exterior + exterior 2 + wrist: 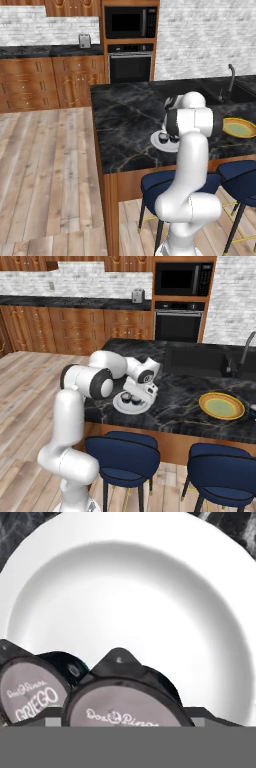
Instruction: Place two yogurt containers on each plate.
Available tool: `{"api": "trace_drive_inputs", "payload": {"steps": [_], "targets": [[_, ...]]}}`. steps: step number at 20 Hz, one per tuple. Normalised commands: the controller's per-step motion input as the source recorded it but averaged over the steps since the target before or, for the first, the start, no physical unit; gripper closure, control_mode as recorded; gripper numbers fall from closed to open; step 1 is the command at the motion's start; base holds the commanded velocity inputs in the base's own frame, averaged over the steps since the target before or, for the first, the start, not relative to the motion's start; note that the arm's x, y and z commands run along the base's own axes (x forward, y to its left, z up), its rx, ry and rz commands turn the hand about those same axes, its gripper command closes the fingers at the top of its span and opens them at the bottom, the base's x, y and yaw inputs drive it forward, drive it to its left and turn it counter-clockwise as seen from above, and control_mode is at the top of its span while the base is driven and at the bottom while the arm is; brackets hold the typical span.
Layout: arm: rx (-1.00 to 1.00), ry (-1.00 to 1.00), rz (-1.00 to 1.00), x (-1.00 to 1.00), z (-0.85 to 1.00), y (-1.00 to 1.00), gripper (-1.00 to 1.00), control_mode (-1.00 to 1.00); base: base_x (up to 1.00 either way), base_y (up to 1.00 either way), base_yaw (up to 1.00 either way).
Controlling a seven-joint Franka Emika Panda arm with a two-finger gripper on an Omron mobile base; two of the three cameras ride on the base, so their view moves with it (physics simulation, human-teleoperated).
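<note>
Yogurt cups, two: both are sitting side by side on the white plate (131,404). In the hand view the nearer cup (125,707) is showing a dark grey lid with pale script and a black pull tab; the second cup (31,694) is lying just to its left, lid reading "GRIEGO", the two nearly touching. From the right base view they are appearing as two small dark-topped rounds (131,399) toward the middle of the plate.

White plate: it is resting on the black marble island counter (185,393), near the front edge on the robot's side; its wide bare bowl (140,612) is stretching beyond the cups in the hand view. In the left base view part of its rim (159,140) is peeking out beside the arm.

Yellow plate (221,405): orange rim, greenish centre, lying well apart from the white plate further along the same counter, near the sink (197,361); also seen at (239,127).

Gripper (145,395): it is hovering right over the white plate, jaws spread wide, holding nothing; the nearer cup is sitting directly below it.

Surroundings: two blue stools (123,454) are standing under the counter's front edge; a wall oven (180,321) and wooden cabinets (60,328) are lining the back wall.
</note>
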Motion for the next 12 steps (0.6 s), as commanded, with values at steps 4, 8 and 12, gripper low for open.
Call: {"api": "trace_drive_inputs", "payload": {"steps": [4,8,12], "targets": [[0.0,0.0,0.0,0.07,-0.18,0.0,-1.0,-1.0,0.0,0.0,0.0],[-0.01,0.0,0.0,0.0,-0.03,-0.07,-1.0,-1.0,0.0,0.0,0.0],[-0.06,0.0,0.0,-0.05,0.04,-0.28,-1.0,-1.0,0.0,0.0,0.0]]}}
